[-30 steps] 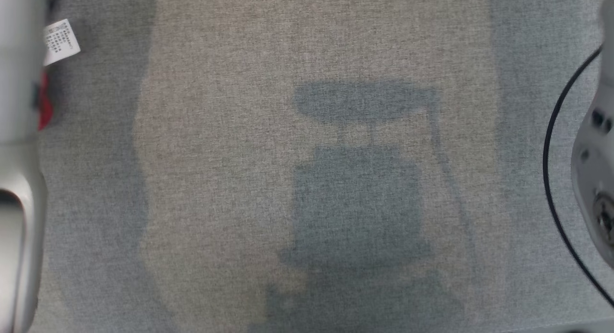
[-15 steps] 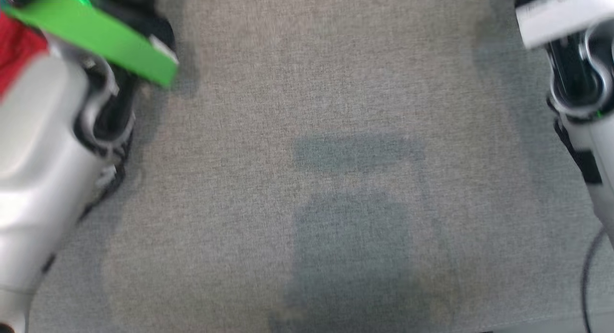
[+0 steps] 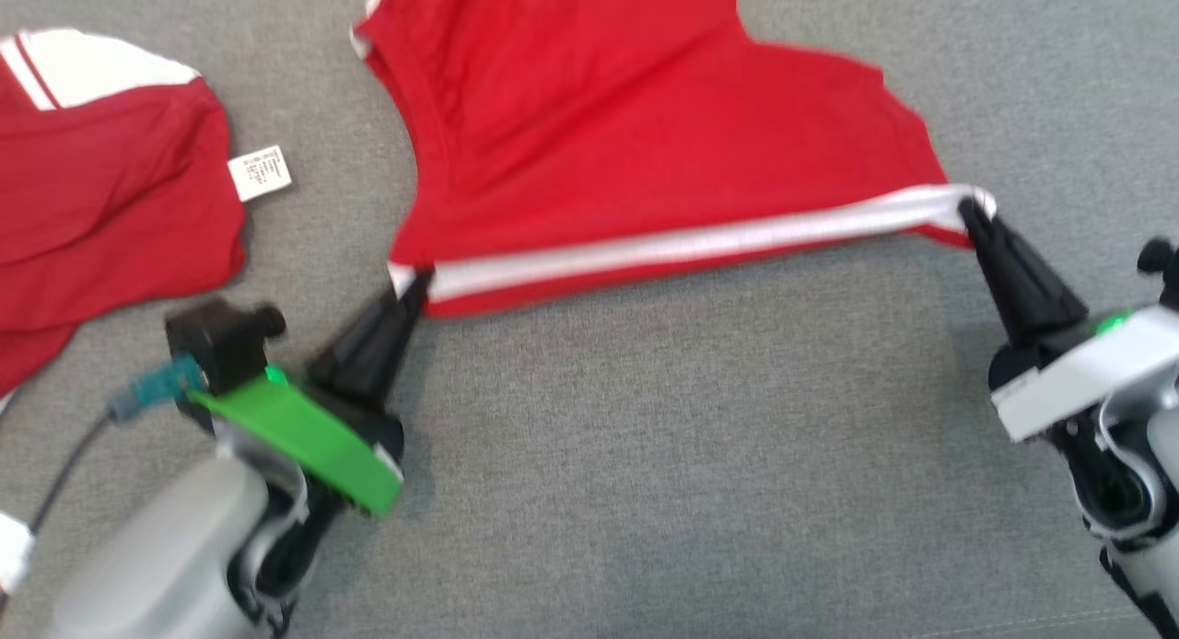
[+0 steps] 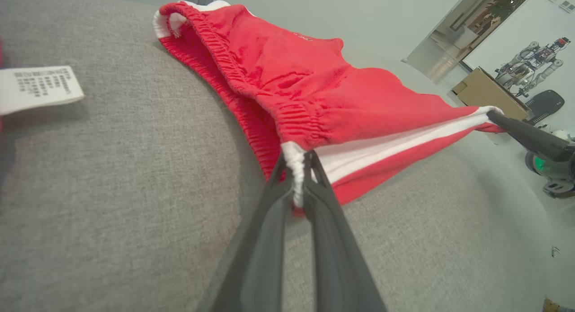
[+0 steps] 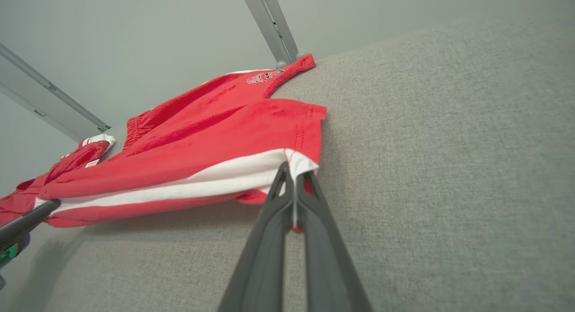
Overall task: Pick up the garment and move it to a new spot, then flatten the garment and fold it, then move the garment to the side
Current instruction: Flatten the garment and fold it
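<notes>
On the far half of the grey desk point(image 3: 645, 473), the red shorts point(image 3: 645, 133) rest with their white-striped near edge stretched between the left end effector point(image 3: 412, 287) and right end effector point(image 3: 967, 206) – both clenched on its corners – so lower both together, evenly taut, well clear of the other red garment point(image 3: 110, 206) at left.

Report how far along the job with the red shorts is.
Done: left gripper and right gripper each pinch an end of the white-striped edge of the red shorts. In hand: that edge is stretched taut between them over the grey surface. Left: flattening, folding, moving aside.
</notes>
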